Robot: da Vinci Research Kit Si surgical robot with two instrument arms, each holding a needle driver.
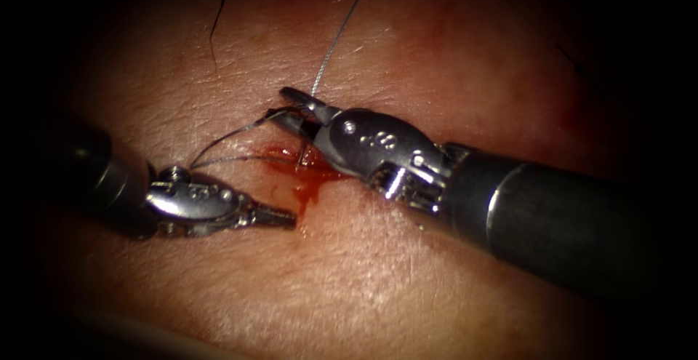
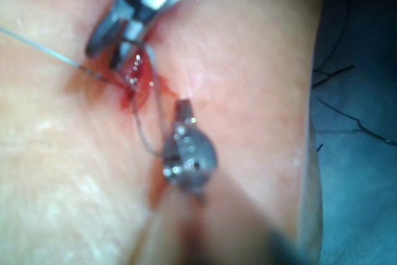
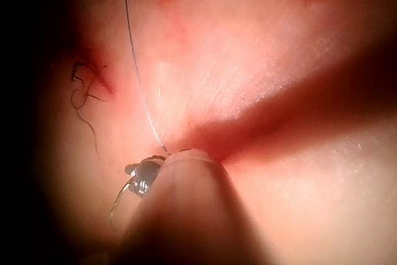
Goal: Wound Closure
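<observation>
Lying at the cut (image 1: 309, 167), the right tool (image 1: 294, 109) sits with jaws spread around thread (image 1: 331, 44) running toward 1 o'clock. Left tool (image 1: 280, 217), jaws pressed together and empty, points toward 3 o'clock. Needle: cannot tell.

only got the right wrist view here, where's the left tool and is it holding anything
Observer: The left tool sits to the left of the red fluid with its jaws shut, and I see nothing held in them.
Operator: and my jaws
Observer: The right tool has its jaws open, just above the red fluid in the endoscope view.
Operator: where does the thread go from there
Observer: A loop of thread runs from the right tool's jaws leftward to the left tool's wrist. I can't tell whether it wraps around that tool.
</observation>
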